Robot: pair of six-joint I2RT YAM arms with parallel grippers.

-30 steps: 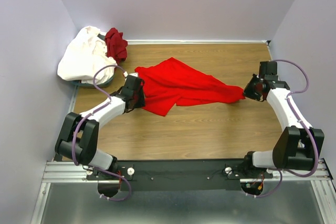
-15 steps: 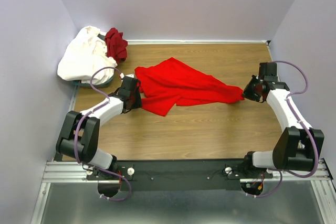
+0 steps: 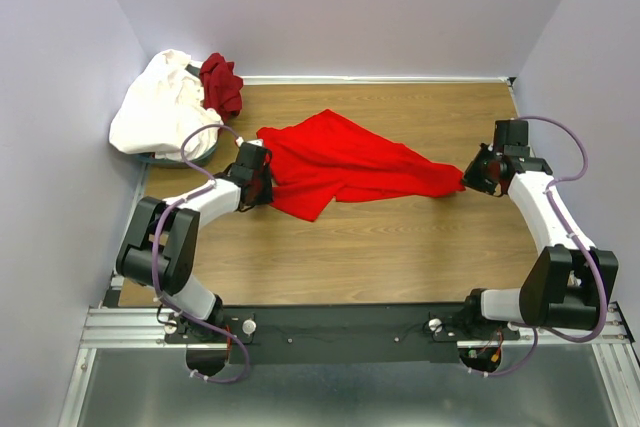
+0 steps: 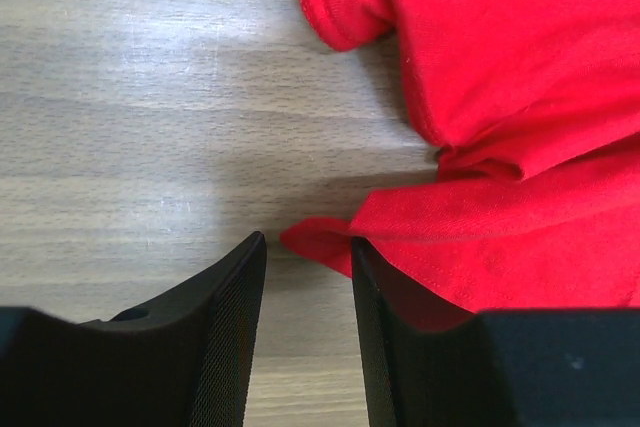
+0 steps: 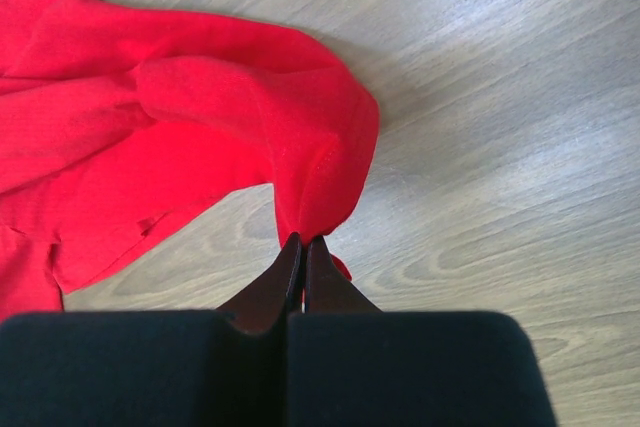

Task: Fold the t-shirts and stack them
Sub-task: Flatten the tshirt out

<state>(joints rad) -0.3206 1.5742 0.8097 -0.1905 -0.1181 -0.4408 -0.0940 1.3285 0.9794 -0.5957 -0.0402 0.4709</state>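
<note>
Three t-shirts: one bright red t-shirt (image 3: pixel 340 162) spread on the tabletop (image 3: pixel 380 247), right fingers (image 5: pixel 270 292) pinching its right tip, left fingers (image 4: pixel 230 337) parted at its left edge, plus one white t-shirt (image 3: pixel 160 107) and one maroon t-shirt (image 3: pixel 220 82) heaped far-left.

A spread t-shirt (image 3: pixel 345 162) lay across the middle of the worktop (image 3: pixel 400 247), running from left to right. The left pincer (image 3: pixel 264 185) sat at its left edge, a cloth corner between the parted fingers; the right pincer (image 3: pixel 468 179) pinched its right tip. In the far left corner lay a bundled t-shirt (image 3: pixel 160 112), with another t-shirt (image 3: pixel 222 82) touching its right side.
</note>
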